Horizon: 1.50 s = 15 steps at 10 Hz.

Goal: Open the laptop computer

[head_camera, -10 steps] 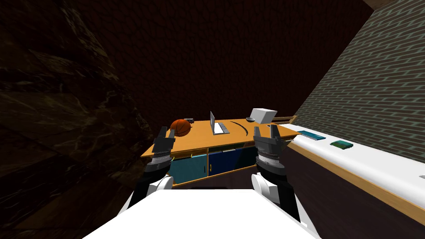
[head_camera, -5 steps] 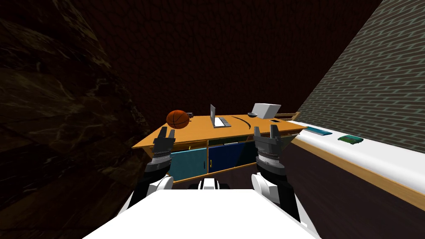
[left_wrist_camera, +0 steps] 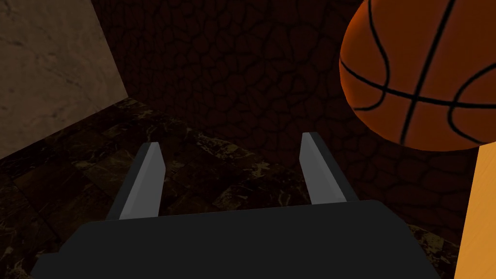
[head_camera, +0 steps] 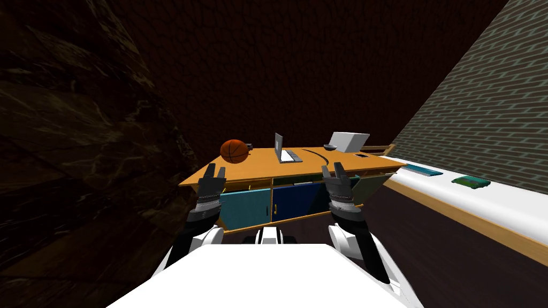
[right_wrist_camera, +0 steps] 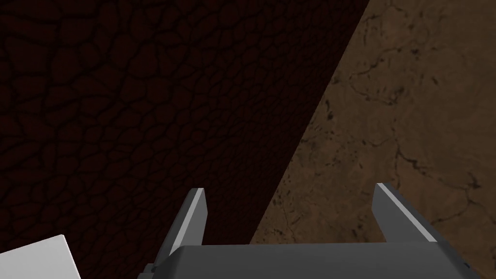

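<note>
Your left gripper (head_camera: 215, 169) hangs with fingers spread before the front left corner of the orange-topped desk (head_camera: 257, 169), an orange, black-lined basketball (head_camera: 235, 151) sits near its back left corner, the thin grey laptop (head_camera: 284, 149) stands lid-up by the middle of the back edge, and your right gripper (head_camera: 332, 169), fingers likewise apart, hangs before the front edge's right end.

Dim room around an orange-topped wooden desk (head_camera: 257, 167).
Under the desk's top sit a teal cupboard door (head_camera: 243, 209) and a dark blue cupboard door (head_camera: 291, 201). Behind the desk rises a dark, crack-patterned wall (head_camera: 299, 69). To its right, a grey brick wall (head_camera: 481, 117) stands above a long white counter with an orange edge (head_camera: 497, 209). A dark marbled wall rises to its left.
</note>
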{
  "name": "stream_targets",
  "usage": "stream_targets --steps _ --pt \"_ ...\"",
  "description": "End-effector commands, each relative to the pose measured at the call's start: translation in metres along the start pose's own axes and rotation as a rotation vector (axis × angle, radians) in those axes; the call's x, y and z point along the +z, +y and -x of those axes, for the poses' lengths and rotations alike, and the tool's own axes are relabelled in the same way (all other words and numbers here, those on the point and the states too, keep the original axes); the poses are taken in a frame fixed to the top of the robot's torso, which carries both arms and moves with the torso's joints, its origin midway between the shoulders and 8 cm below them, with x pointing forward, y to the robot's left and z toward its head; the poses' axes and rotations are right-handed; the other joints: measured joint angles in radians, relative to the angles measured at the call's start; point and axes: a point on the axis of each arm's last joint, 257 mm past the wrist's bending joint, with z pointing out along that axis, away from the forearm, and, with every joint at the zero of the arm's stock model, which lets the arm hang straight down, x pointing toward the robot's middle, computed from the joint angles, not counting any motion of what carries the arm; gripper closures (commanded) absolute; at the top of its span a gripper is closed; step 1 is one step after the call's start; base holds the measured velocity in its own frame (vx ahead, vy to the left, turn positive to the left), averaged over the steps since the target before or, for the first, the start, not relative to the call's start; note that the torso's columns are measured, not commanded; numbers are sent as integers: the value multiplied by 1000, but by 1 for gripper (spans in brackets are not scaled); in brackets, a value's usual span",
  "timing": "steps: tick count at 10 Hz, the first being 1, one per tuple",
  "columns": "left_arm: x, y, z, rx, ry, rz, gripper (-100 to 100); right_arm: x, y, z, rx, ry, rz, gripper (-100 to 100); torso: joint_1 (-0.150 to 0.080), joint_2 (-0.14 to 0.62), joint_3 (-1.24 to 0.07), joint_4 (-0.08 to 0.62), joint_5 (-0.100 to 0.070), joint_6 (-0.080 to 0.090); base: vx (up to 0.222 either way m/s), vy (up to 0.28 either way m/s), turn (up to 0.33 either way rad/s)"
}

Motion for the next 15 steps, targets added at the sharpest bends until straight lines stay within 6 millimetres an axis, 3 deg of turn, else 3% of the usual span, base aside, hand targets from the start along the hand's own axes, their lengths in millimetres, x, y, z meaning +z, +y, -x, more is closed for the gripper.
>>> stream_targets --steps 1,4,5,8,9,11,12,15 --pt "0 0 0 0 0 0 0 -6 -25 -8 -132 93 -60 -100 0 0 0 0 0 0 2 87 58" --pt "0 0 0 0 0 0 0 -16 -61 -10 -313 207 -129 -100 -2 0 0 0 0 0 -10 87 70" --pt "0 0 0 0 0 0 0 -16 -61 -11 -319 211 -129 -100 -1 0 0 0 0 0 -8 73 20" --pt "0 0 0 0 0 0 0 -28 -100 -3 -522 329 -195 -100 0 0 0 0 0 0 -9 91 68" --pt "0 0 0 0 0 0 0 -28 -100 -4 -531 337 -193 -100 0 1 0 0 0 0 -12 73 20" --pt "0 0 0 0 0 0 0 -36 -126 8 -674 419 -233 -100 -2 0 0 0 -1 0 -2 85 80" --pt "0 0 0 0 0 0 0 -37 -126 7 -679 422 -232 -100 0 0 0 0 0 0 -7 68 32" --pt "0 0 0 0 0 0 0 -48 -165 34 -899 539 -288 -100 0 0 0 0 0 0 -6 93 100"
